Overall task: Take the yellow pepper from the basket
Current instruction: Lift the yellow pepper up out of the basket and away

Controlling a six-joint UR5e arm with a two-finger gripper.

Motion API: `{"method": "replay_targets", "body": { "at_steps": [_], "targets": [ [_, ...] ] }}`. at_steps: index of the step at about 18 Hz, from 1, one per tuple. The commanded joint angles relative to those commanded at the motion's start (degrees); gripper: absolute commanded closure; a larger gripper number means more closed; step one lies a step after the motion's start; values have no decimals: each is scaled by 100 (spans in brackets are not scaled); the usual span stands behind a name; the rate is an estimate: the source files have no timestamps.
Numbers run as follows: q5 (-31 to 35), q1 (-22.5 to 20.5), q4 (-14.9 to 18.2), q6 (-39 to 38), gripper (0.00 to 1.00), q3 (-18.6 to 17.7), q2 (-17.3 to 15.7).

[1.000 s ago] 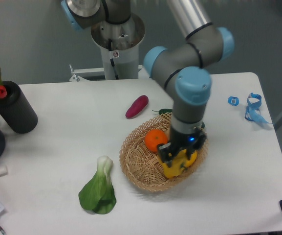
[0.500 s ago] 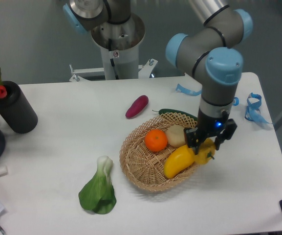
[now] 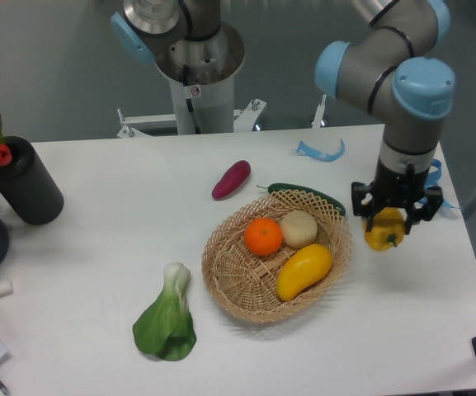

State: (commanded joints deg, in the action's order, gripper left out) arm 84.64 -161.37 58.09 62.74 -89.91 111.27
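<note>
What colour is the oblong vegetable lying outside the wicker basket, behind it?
Purple-magenta oblong vegetable; fixed camera view.

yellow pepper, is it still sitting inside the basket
No, the yellow pepper is clamped in the gripper, off to the right of the basket, outside its rim.

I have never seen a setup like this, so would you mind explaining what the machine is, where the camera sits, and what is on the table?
This is one of two robot arms, with a two-finger gripper, filmed from a fixed camera looking down at a white table. The gripper holds the yellow pepper to the right of the basket, outside it. In the basket lie an orange, a pale round vegetable and a yellow squash. Around it lie bok choy, a purple sweet potato and a cucumber.
</note>
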Motion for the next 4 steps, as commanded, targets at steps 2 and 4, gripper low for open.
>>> {"method": "replay_targets", "body": {
  "at_steps": [2, 4],
  "targets": [
    [0, -27, 27, 141, 82, 0, -9],
    [17, 8, 27, 203, 82, -17, -17]
  ]
}}
